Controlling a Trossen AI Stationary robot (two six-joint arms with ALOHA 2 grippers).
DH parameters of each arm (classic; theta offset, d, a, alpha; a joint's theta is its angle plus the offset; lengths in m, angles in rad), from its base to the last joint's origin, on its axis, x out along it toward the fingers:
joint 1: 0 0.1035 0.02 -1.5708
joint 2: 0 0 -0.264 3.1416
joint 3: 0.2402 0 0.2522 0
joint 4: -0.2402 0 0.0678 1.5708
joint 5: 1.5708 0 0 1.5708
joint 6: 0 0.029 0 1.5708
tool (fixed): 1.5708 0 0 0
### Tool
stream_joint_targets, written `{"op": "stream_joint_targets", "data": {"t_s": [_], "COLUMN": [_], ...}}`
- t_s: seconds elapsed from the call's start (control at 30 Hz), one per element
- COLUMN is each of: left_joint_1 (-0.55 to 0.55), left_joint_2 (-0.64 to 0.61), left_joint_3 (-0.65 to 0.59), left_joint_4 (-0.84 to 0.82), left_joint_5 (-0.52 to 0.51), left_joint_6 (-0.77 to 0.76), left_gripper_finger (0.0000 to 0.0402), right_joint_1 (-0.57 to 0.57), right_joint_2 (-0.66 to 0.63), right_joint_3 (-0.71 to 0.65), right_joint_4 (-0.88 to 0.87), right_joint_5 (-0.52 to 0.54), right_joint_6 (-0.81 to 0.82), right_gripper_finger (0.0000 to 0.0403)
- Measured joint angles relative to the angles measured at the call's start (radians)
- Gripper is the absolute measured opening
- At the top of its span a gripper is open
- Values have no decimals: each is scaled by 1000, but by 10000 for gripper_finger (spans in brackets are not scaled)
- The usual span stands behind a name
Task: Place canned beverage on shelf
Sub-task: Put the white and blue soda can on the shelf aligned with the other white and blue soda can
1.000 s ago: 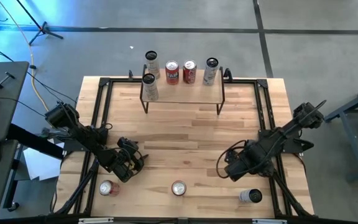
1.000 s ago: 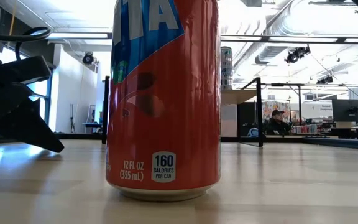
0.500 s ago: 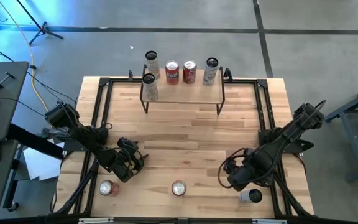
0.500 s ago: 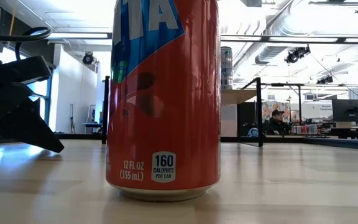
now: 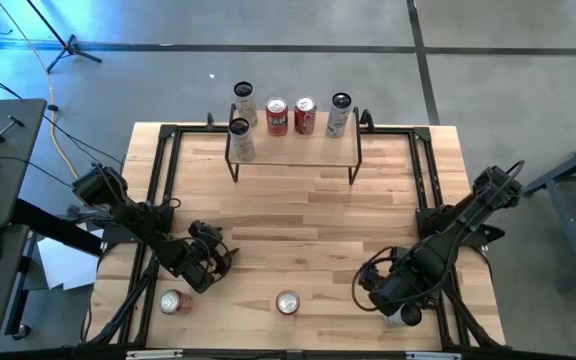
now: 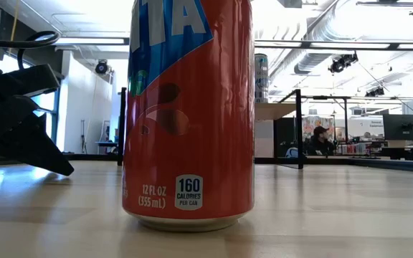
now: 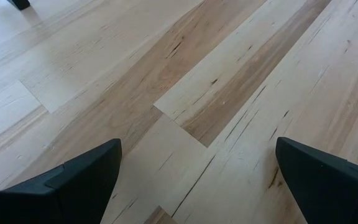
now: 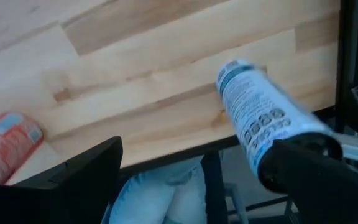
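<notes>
The right gripper [image 5: 396, 303] hangs open over the white-and-blue can [image 8: 253, 115] near the table's front right corner — centre it between the fingers before closing. The left gripper [image 5: 204, 266] waits open. The shelf [image 5: 293, 145] stands at the far edge.

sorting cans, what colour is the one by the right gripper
White with blue print, clearest in the right wrist view.

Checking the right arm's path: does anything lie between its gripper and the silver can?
Nothing. In the right wrist view the silver can lies just ahead of the open right gripper, only bare table between them.
</notes>
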State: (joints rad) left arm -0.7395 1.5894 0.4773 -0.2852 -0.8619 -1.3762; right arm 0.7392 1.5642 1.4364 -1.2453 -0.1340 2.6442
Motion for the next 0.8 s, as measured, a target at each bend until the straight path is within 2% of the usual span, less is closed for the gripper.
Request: {"op": "stream_joint_targets", "data": {"t_s": [0.23, 0.63, 0.8], "left_joint_1": [0, 0, 0], "left_joint_2": [0, 0, 0], "left_joint_3": [0, 0, 0], "left_joint_4": [0, 0, 0], "left_joint_5": [0, 0, 0], "left_joint_6": [0, 0, 0], "left_gripper_finger": [400, 400, 400], "right_joint_1": [64, 220, 285], "right_joint_2": [0, 0, 1], "right_joint_3": [0, 0, 0], "right_joint_4": [95, 129, 88], "right_joint_5": [-40, -30, 69], "right_joint_6": [16, 100, 145], "right_gripper_finger": [400, 400, 400]}}
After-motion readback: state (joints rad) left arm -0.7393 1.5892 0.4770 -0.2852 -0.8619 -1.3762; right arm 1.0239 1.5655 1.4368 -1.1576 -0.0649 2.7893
